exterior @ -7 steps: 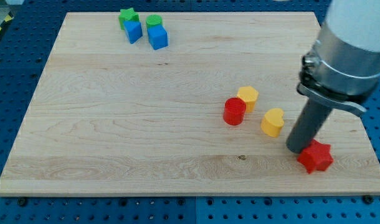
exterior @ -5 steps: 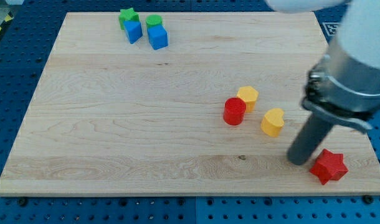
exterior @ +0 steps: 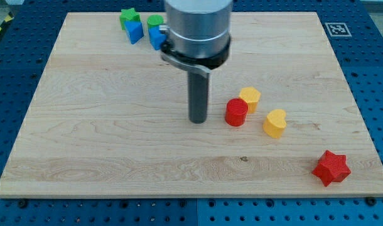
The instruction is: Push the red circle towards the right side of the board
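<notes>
**Tip set down left of the red circle**

My tip [exterior: 198, 120] rests on the bench [exterior: 103, 125] a little below the middle of the frame, just to the left of the red circle [exterior: 236, 112] with a narrow strip of bare wood between them; I do not touch it. I carry no pincer, only this straight dark rod, so nothing is open, closed or gripped.

The red circle stands right of centre. Touching it on its upper right is a yellow block with flat facets, a hexagon as far as I can tell [exterior: 250, 97]. A yellow heart [exterior: 275, 122] sits just to the lower right of the red circle, near it but apart.

In the lower right of the frame, close to the bench's edge, lies a red star [exterior: 331, 167], well apart from the others.

In the upper left of the frame a small group is gathered: a green star [exterior: 127, 15] with a blue block [exterior: 135, 31] touching it from below, and beside them a green round block [exterior: 155, 21] and a second blue block [exterior: 156, 37], both partly hidden by my arm's housing, so I cannot make out their shapes fully.
</notes>
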Controlling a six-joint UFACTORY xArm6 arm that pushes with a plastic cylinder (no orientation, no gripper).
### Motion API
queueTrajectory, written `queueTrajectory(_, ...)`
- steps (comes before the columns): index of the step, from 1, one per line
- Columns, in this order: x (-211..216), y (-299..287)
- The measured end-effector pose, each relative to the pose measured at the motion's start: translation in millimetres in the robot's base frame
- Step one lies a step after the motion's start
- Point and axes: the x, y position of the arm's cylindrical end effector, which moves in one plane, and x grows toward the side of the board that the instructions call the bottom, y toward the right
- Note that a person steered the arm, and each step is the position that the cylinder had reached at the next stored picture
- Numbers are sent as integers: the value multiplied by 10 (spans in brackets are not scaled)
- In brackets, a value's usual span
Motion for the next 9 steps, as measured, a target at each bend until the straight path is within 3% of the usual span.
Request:
queueTrajectory(4,-121,514)
queueTrajectory(7,-324,342)
queueTrajectory(9,14,1035)
